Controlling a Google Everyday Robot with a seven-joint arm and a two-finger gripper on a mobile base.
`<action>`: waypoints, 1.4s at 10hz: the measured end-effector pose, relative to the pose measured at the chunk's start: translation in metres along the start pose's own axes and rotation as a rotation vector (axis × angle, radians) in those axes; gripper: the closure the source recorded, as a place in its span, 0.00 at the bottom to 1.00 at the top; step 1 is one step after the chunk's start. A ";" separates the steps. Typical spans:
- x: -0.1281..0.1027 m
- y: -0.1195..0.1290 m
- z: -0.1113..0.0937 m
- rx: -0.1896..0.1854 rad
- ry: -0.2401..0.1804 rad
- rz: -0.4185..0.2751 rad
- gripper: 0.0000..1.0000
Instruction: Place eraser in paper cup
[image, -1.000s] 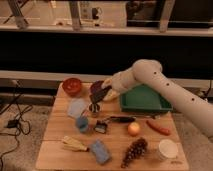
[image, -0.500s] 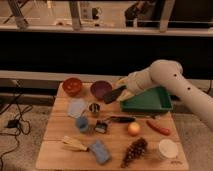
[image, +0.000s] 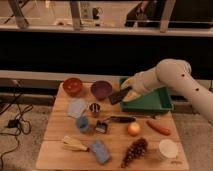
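Here, the eraser is in the gripper, well apart from the paper cup

At the near edge of the wooden table (image: 55, 156), the paper cup (image: 167, 149) stands upright in the right corner, and its white mouth looks empty. Just to its left lies a bunch of dark grapes (image: 134, 151). Further left are a blue block (image: 100, 151) and a yellow thing (image: 74, 145), perhaps a banana; the view is too poor to be sure.

In the middle row, from left to right, stand a small blue cup (image: 83, 124) and a small dark object (image: 101, 127), and then lie a round orange fruit (image: 133, 129) and a carrot (image: 159, 128). A little behind them are a pale blue flat piece (image: 76, 107), a small metal cup (image: 94, 109) and a thin black tool (image: 122, 119).

At the far side, a red bowl (image: 72, 86) and a purple bowl (image: 101, 90) stand side by side, and a green tray (image: 150, 104) fills the right corner. The white arm (image: 172, 77) reaches in from the right, over the tray. The gripper (image: 126, 93) hangs at the left edge of the tray, just beside the purple bowl. Its jaws are pressed together on the eraser (image: 118, 96), which sticks out, tilted, to the left and downward, between the bowl and the tray.
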 end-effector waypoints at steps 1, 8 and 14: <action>0.000 0.000 0.000 0.000 0.000 0.000 0.98; 0.050 0.006 0.025 -0.017 0.075 0.078 0.98; 0.114 0.007 -0.046 0.031 0.189 0.162 0.98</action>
